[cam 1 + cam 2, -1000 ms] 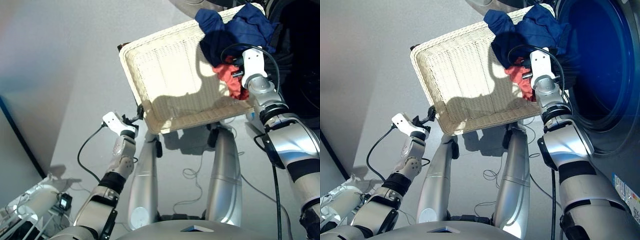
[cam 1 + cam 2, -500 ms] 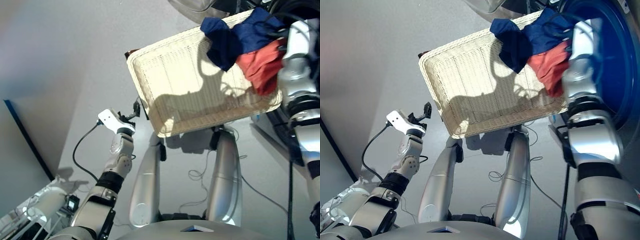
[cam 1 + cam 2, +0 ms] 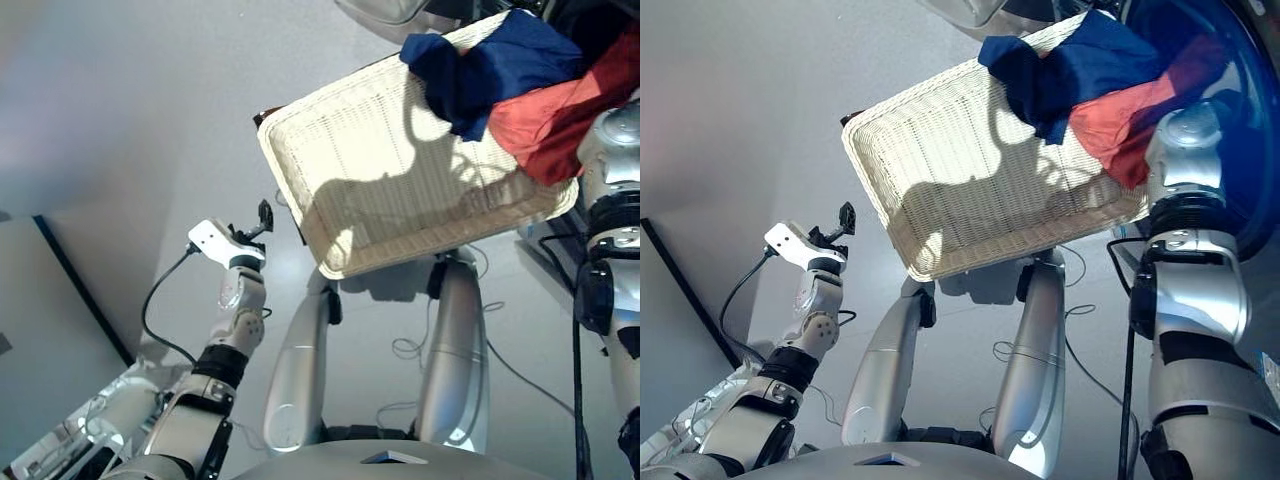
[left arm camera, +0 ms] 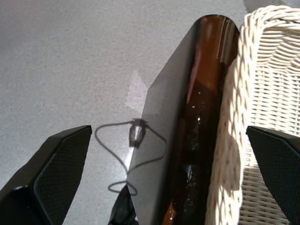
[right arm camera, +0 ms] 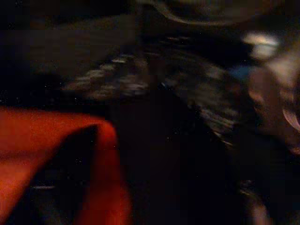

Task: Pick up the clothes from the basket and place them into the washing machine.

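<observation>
**Coral garment lifting toward the drum**

My right arm [image 3: 1188, 250] reached up at 2 o'clock in the head view, toward the washing machine [image 3: 1230, 90]. Its gripper was out of sight there, and the wrist view showed only red cloth against darkness, so I could not tell whether it was clamped or spread. The coral red garment [image 3: 560, 115] was drawn taut from the pile toward that arm, which suggested I had hold of it, though the contact itself was hidden.

My left gripper [image 4: 159, 183] stood wide apart and empty, at 9 o'clock from the basket [image 3: 360, 170], just off its near corner rim and not touching it.

The navy blue garment [image 3: 490, 65] lay heaped in the basket's far corner at 1 o'clock, overlapping the coral one. I could not make out a black piece.

In my judgement these clothes were light, limp and easy to snag: the coral one stretched rather than held shape, and it could drag the navy piece along where they overlapped. A pinch on a bunched fold near the middle would carry better than an edge, which would leave cloth trailing over the wicker rim.
</observation>
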`<state>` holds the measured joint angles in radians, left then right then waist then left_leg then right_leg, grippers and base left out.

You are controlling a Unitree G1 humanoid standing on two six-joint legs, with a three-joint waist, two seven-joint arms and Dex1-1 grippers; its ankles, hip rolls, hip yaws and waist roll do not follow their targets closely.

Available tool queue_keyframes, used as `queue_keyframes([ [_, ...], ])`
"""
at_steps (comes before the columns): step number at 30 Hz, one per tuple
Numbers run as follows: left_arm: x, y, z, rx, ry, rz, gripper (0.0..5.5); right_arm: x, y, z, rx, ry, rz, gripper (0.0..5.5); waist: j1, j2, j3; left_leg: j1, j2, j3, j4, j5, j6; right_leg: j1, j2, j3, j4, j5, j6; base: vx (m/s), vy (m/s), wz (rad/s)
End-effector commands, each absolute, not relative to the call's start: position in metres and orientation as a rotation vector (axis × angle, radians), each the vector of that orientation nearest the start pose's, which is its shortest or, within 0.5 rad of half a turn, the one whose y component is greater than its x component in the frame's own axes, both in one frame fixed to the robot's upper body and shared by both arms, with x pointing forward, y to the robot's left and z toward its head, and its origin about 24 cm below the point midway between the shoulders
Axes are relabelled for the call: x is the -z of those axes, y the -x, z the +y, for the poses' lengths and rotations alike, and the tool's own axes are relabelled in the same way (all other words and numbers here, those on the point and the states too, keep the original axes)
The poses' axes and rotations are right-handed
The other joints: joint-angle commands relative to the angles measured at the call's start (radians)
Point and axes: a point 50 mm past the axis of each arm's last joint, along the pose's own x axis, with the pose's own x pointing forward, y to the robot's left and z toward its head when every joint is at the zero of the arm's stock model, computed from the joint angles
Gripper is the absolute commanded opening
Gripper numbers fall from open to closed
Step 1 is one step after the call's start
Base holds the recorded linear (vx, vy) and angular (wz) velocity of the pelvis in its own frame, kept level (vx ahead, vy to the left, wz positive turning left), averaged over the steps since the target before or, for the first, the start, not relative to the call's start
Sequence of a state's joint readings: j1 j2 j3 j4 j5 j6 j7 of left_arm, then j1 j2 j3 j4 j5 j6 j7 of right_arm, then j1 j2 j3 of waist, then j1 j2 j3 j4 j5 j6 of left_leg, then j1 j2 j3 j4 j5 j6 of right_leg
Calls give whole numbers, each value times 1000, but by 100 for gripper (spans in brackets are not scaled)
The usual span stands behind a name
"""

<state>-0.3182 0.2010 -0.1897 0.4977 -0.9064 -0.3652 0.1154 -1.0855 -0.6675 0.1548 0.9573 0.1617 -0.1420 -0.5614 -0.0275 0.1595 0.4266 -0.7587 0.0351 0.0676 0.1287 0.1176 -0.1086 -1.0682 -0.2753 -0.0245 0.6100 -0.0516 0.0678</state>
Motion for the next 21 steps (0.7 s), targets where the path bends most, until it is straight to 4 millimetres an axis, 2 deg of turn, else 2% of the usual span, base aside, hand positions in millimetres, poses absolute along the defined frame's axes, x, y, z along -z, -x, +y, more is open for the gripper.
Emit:
queue_keyframes([
  [1, -30, -296, 196, -184, 611, -89, 550, -281, -386, -272, 529, 616, -518, 550, -19, -6, -32, 45, 47, -32, 200, -173, 3, 46, 4, 15, -115, 163, 106, 0, 0, 0],
  [7, -30, -294, 200, -140, 589, -84, 550, -256, -404, -253, 276, 759, -334, 550, 4, -19, -33, 30, 50, -45, 205, -162, -3, 40, 0, -2, -95, 158, 102, 0, -9, -5],
  [11, -33, -298, 199, -121, 576, -84, 550, -235, -411, -244, 180, 787, -225, 550, 21, -28, -28, 8, 46, -59, 216, -160, -3, 23, 1, -12, -70, 148, 99, 0, 0, 0],
  [14, -36, -301, 198, -110, 570, -88, 550, -230, -414, -237, 137, 825, -191, 550, 27, -35, -21, -14, 45, -71, 232, -161, -2, 1, 1, -16, -43, 136, 95, 11, -5, 121],
  [16, -38, -304, 196, -103, 570, -94, 550, -227, -415, -241, 147, 816, -155, 550, 33, -36, -15, -30, 45, -77, 244, -162, -2, -16, 2, -13, -23, 129, 93, 0, 0, 0],
  [21, -45, -309, 194, -94, 559, -108, 550, -232, -414, -254, 198, 832, -108, 550, 46, -37, 1, -77, 41, -96, 279, -165, 0, -58, 0, -17, 30, 111, 85, 0, 0, 0],
])
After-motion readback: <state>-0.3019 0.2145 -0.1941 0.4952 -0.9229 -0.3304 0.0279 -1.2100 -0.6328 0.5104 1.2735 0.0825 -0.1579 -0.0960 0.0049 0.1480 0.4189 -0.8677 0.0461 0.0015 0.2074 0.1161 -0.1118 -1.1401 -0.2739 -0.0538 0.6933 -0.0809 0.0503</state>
